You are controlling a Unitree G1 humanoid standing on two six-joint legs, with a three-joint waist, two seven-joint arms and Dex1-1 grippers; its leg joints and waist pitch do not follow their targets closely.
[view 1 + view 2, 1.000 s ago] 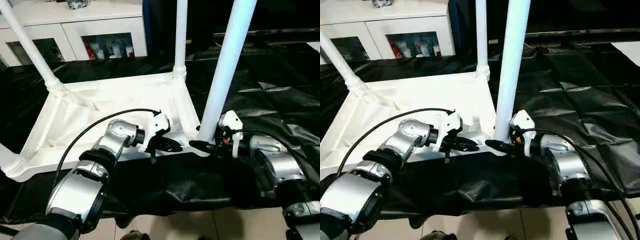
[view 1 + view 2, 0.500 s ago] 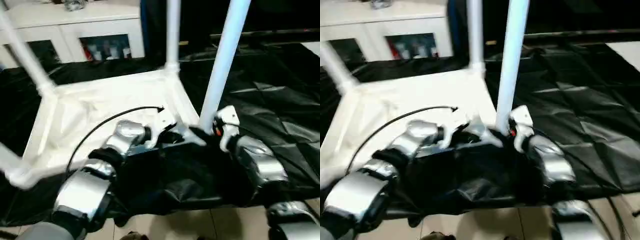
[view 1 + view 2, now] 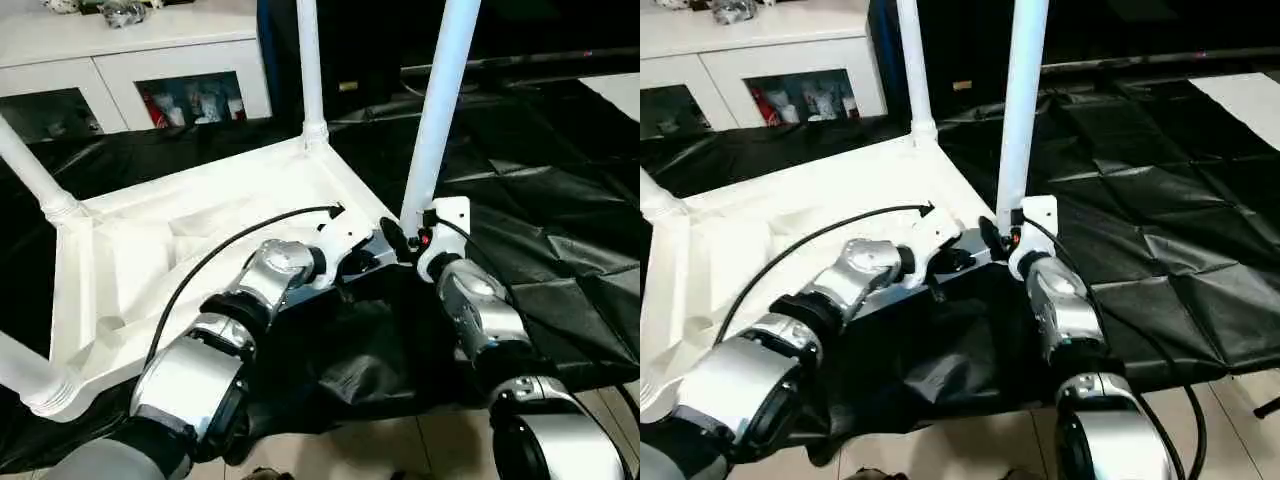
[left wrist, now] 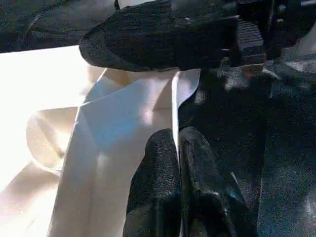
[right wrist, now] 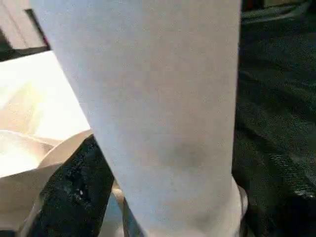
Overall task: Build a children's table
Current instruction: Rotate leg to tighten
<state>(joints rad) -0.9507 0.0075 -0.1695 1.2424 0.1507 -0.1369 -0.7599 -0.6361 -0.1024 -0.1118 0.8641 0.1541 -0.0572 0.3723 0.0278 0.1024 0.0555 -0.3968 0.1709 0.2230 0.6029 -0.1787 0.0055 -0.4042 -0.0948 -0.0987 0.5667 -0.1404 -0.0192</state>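
The children's table lies upside down: the white tabletop (image 3: 150, 260) rests on the black cloth with its legs standing up from the corner sockets. My left gripper (image 3: 366, 262) is at the near right rim, shut on that thin white edge (image 4: 174, 98). My right gripper (image 3: 400, 238) is at the foot of the near right leg (image 3: 435, 110). Its jaws stand open around the leg. One black finger (image 5: 74, 197) lies close beside the white tube (image 5: 163, 108). Further legs rise at the far right (image 3: 308, 60), far left (image 3: 30, 170) and near left (image 3: 20, 370).
The black-draped work table (image 3: 560, 200) runs on to the right, and its front edge lies just under my forearms. Tiled floor (image 3: 400, 450) shows below it. A white cabinet (image 3: 150, 60) with glass doors stands behind.
The children's table has turned. My right forearm now reaches the leg's foot from the front rather than from the right, and its jaws stand wider. The left gripper stays on the rim.
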